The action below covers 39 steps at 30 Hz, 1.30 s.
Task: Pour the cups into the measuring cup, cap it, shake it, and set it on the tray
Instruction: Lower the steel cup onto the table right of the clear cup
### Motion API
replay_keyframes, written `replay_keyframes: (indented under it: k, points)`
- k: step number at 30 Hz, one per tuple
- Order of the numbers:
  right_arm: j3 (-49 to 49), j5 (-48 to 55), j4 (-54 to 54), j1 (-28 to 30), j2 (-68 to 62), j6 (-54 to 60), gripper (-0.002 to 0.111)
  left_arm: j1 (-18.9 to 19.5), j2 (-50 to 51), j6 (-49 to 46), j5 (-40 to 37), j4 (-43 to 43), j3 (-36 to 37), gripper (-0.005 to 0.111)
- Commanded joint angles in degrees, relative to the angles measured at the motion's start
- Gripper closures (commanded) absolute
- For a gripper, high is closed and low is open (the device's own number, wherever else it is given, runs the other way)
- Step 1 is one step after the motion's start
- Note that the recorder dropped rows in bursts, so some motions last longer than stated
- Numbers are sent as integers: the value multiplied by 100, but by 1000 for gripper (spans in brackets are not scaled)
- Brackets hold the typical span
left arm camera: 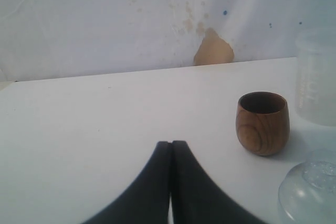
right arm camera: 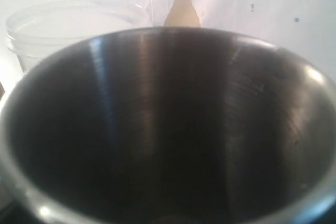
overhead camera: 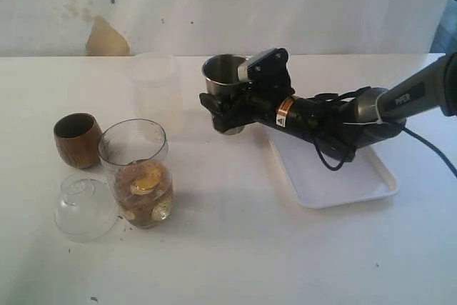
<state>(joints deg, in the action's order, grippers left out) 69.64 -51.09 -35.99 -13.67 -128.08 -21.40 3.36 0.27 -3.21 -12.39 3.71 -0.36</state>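
Right fingers (overhead camera: 214,107): were clamped on the tapered stainless-steel tumbler (overhead camera: 223,71).
Left fingers (left arm camera: 157,182): were pressed together, empty.
Risk: smooth tapered steel could have slipped from between the right fingers.

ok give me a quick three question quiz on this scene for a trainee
1. True or false: the measuring cup is uncapped.
2. The right gripper holds the steel tumbler: A upside down, B mouth up, C not at all.
3. Fill in: the left gripper is ___.
Key: 1 true; 2 B; 3 shut.
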Motion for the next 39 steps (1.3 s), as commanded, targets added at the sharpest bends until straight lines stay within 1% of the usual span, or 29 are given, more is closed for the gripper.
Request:
replay_keyframes:
  k: [1,6,11,13,15,18,21,23,25,28,34,39]
  points:
    - [55,-774,63,53,-141,64,108,17,-27,8,75,45,36,107]
    - [55,-168,283,53,-191,64,108,17,-27,8,75,45,36,107]
    - [55,-166,156,41,-201,-25,108,17,-27,8,75,45,36,107]
    - [55,-139,-71,41,-245,-97,103,17,-27,8,75,45,36,107]
    - [55,-127,-101,41,-254,-97,92,17,-27,8,75,45,36,107]
    - [55,-223,-101,41,-254,-86,71,17,-27,8,75,45,36,107]
    - [55,-234,-101,41,-254,-73,48,17,-27,8,75,45,36,107]
    - [55,-234,-101,41,-254,-73,35,17,-27,8,75,45,36,107]
    - [55,-234,-101,41,-254,-73,27,17,-27,8,75,45,36,107]
    - [55,-234,-101,41,-254,6,24,17,-27,8,75,45,36,107]
    - [55,-234,-101,41,-231,73,24,17,-27,8,75,45,36,107]
    - [55,-219,-101,41,27,73,24,17,-27,8,75,45,36,107]
